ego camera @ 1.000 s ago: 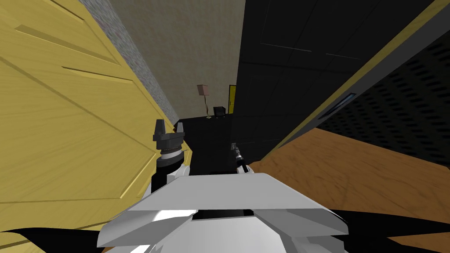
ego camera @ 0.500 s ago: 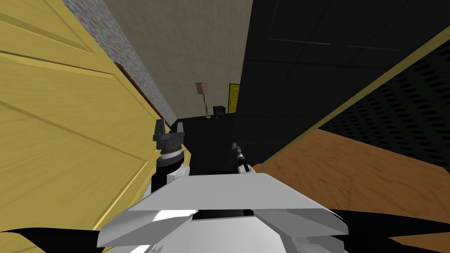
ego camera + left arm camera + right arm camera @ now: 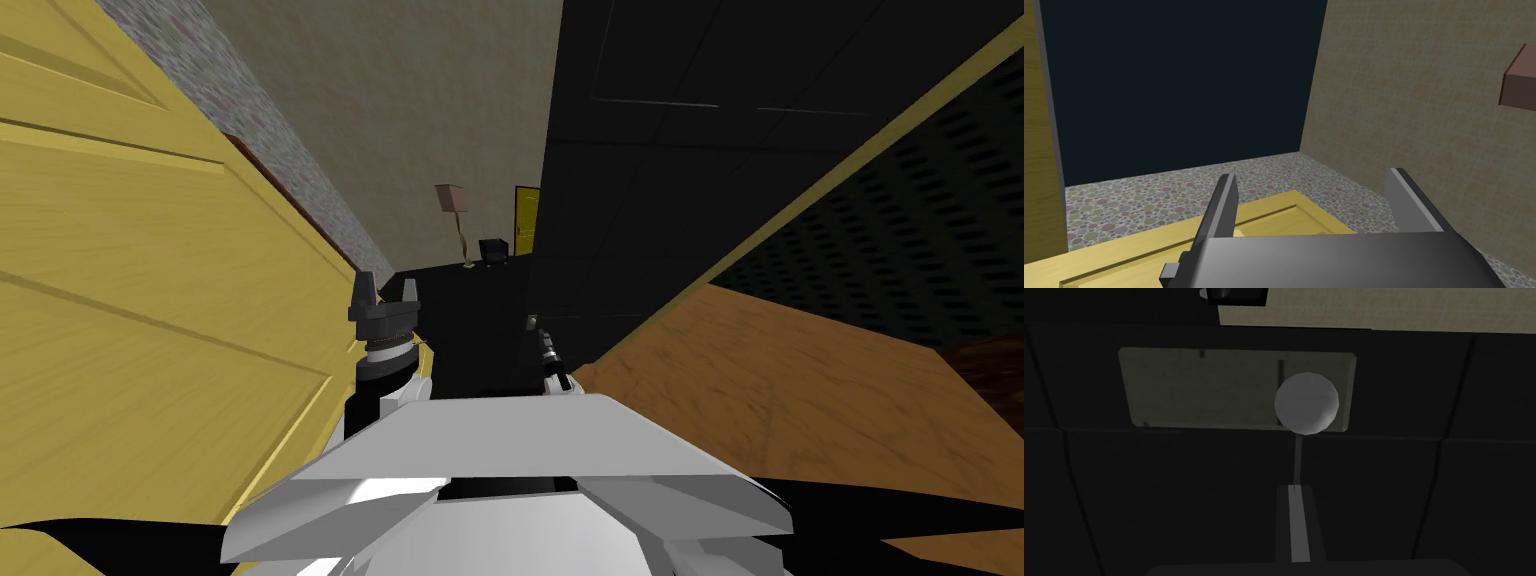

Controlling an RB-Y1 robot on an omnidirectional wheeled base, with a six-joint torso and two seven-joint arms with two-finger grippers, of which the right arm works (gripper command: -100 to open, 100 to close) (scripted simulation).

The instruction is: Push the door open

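A dark, panelled door (image 3: 700, 150) stands at my right in the head view. In the right wrist view its round grey knob (image 3: 1306, 403) sits on a pale plate (image 3: 1199, 388). My right gripper (image 3: 1296, 455) is shut, its fingers reaching up to just under the knob, with nothing held. The head view shows it small against the door's edge (image 3: 537, 322). My left gripper (image 3: 382, 292) is open and empty beside a yellow panelled door (image 3: 150, 300) on my left. That yellow door (image 3: 1174, 240) lies under its fingers (image 3: 1221, 210) in the left wrist view.
Between the two doors, a narrow passage leads to a tan wall with a floor lamp (image 3: 450, 200), a small dark box (image 3: 493, 250) and a far yellow door (image 3: 526, 220). A speckled wall (image 3: 250, 120) runs along the left. Brown wood floor (image 3: 800, 380) spreads right.
The whole head view has shifted as I moved: the yellow door slid toward the lower left, more speckled wall shows, and the brown floor widened. My left gripper kept its pose; the right one shifted slightly right.
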